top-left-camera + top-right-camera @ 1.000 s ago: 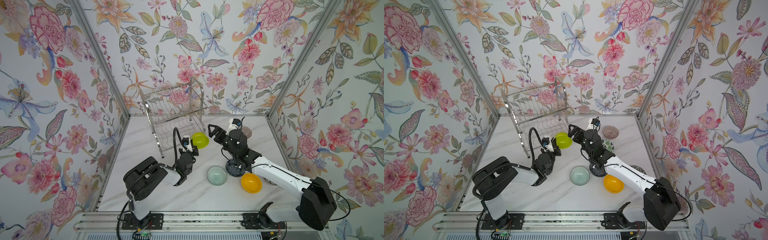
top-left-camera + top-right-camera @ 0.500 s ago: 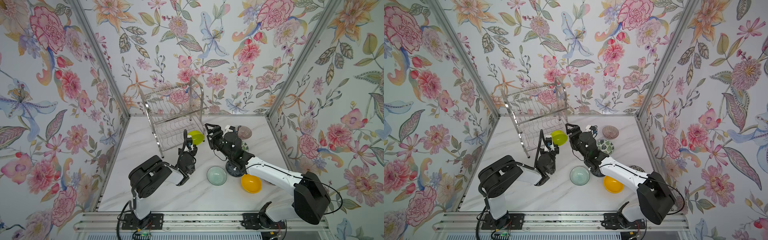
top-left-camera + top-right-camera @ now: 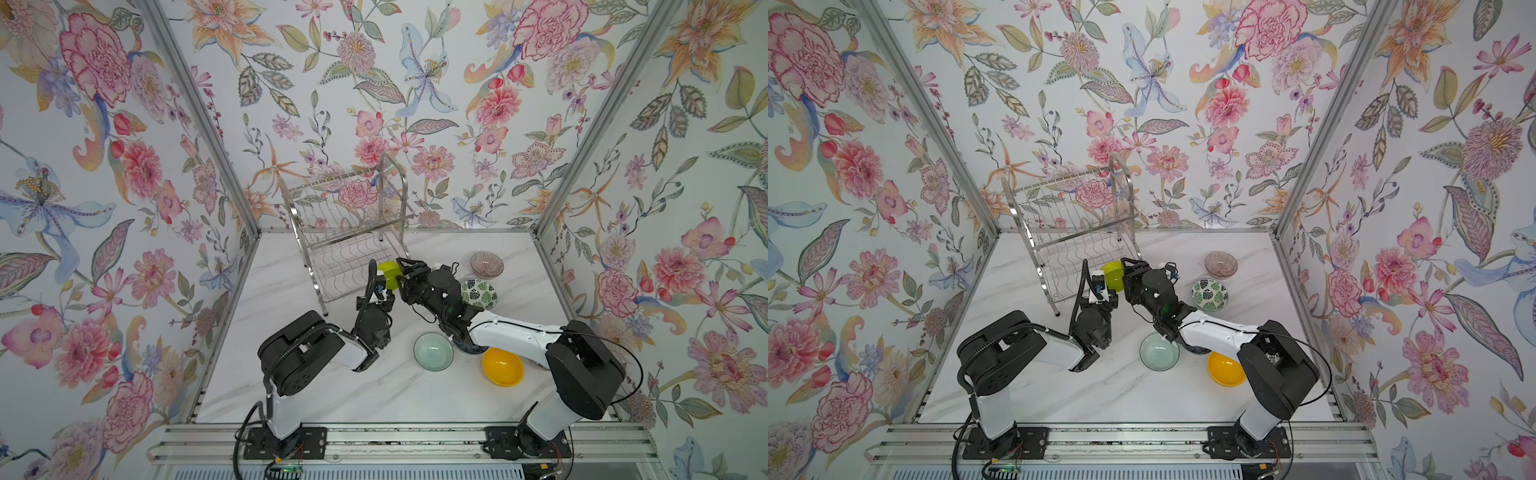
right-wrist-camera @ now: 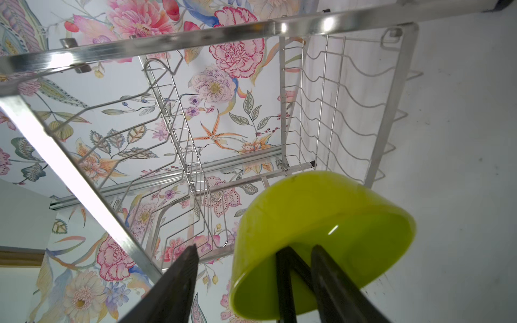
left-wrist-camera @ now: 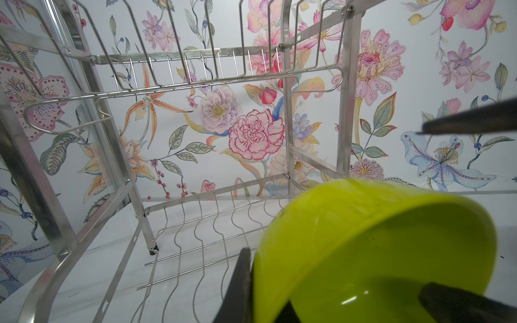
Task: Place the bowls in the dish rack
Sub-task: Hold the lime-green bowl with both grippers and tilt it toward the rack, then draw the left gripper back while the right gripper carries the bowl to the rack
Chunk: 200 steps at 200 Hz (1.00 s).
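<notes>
In both top views the lime green bowl (image 3: 388, 274) (image 3: 1113, 276) hangs tipped on its side off the front right corner of the dish rack (image 3: 349, 232) (image 3: 1075, 224). My left gripper (image 3: 384, 291) (image 5: 256, 268) is shut on its rim from below, one finger outside the wall and one inside. My right gripper (image 3: 401, 274) (image 4: 254, 249) reaches in from the right and straddles the same bowl (image 4: 321, 223). One of its fingers is inside the bowl, the other stands clear outside, so the jaws are apart. The rack's wavy lower tier (image 5: 201, 237) lies just beyond.
On the marble right of the rack sit a pinkish ribbed bowl (image 3: 487, 264) and a leaf-patterned bowl (image 3: 478, 294). Nearer the front lie a pale green bowl (image 3: 433, 351) and an orange-yellow bowl (image 3: 503, 367). A dark bowl (image 3: 467, 347) is mostly hidden under my right forearm.
The left gripper has kept the lime bowl nearly in place by the rack. The right gripper has swung left onto the bowl, and its jaws have narrowed around the rim.
</notes>
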{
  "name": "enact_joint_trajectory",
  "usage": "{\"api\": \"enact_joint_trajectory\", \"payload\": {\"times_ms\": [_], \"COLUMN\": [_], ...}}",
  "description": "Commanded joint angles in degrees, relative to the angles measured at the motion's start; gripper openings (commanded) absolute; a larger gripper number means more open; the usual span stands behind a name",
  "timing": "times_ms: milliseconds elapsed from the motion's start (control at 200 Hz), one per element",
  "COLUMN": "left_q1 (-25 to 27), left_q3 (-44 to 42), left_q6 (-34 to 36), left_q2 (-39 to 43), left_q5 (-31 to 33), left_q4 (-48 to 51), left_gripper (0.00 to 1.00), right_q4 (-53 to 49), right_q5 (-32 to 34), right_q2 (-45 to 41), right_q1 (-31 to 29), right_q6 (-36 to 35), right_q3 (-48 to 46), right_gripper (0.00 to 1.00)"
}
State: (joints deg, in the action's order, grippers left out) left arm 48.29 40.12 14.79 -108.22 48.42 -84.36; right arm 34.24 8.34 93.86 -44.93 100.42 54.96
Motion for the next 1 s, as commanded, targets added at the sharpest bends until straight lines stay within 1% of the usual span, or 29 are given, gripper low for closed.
{"api": "enact_joint_trajectory", "payload": {"times_ms": [0, 465, 560, 616, 681, 716, 766, 801, 846, 861, 881, 936, 996], "left_q1": [0.49, 0.49, 0.49, 0.46, 0.48, 0.49, 0.48, 0.44, 0.46, 0.48, 0.45, 0.4, 0.31], "left_q3": [-0.12, -0.5, -0.48, -0.62, -0.84, -1.08, -1.57, -2.02, -2.8, -3.09, -3.48, -4.99, -6.52], "left_q6": [0.16, -0.02, -0.56, -0.73, -1.31, -1.86, -2.62, -3.4, -4.3, -4.25, -6.31, -8.8, -11.12], "left_q2": [0.73, 1.16, 1.26, 1.42, 1.69, 1.93, 2.37, 2.83, 3.88, 4.27, 4.87, 6.87, 9.29], "left_q5": [-0.48, -0.79, -0.71, -0.74, -0.64, -0.77, -0.94, -1.22, -1.31, -1.36, -1.36, -1.56, -1.88], "left_q4": [-5.51, -4.78, -4.17, -3.85, -3.41, -3.07, -2.51, -1.97, -0.97, -0.54, 0.21, 2.43, 4.9], "left_gripper": [0.0, 0.0, 0.0, 0.0, 0.08, 0.13, 0.25, 0.36, 0.46, 0.48, 0.5, 0.56, 0.62], "right_q4": [2.46, 5.0, 5.22, 5.4, 5.16, 5.12, 5.13, 5.18, 5.77, 6.07, 6.45, 7.32, 8.03], "right_q5": [0.24, -0.9, -0.71, -0.43, -0.38, -0.43, -0.71, -1.01, -1.73, -2.12, -2.88, -5.07, -6.91], "right_q2": [0.63, 5.84, 6.21, 6.2, 6.11, 6.09, 6.23, 6.24, 6.49, 6.56, 6.69, 6.93, 6.95], "right_q1": [-0.39, 0.28, 0.35, 0.38, 0.58, 0.67, 0.81, 1.06, 1.37, 1.56, 1.79, 2.6, 3.33], "right_q6": [1.47, 2.33, 2.16, 1.66, 0.75, 0.25, -0.67, -1.43, -2.85, -3.47, -4.0, -5.92, -7.55], "right_q3": [3.5, 6.74, 6.83, 6.74, 6.73, 6.74, 6.65, 6.57, 6.56, 6.67, 6.81, 7.11, 7.09], "right_gripper": [0.56, 0.35, 0.29, 0.23, 0.16, 0.13, 0.07, 0.05, 0.03, 0.02, 0.02, 0.0, 0.0]}}
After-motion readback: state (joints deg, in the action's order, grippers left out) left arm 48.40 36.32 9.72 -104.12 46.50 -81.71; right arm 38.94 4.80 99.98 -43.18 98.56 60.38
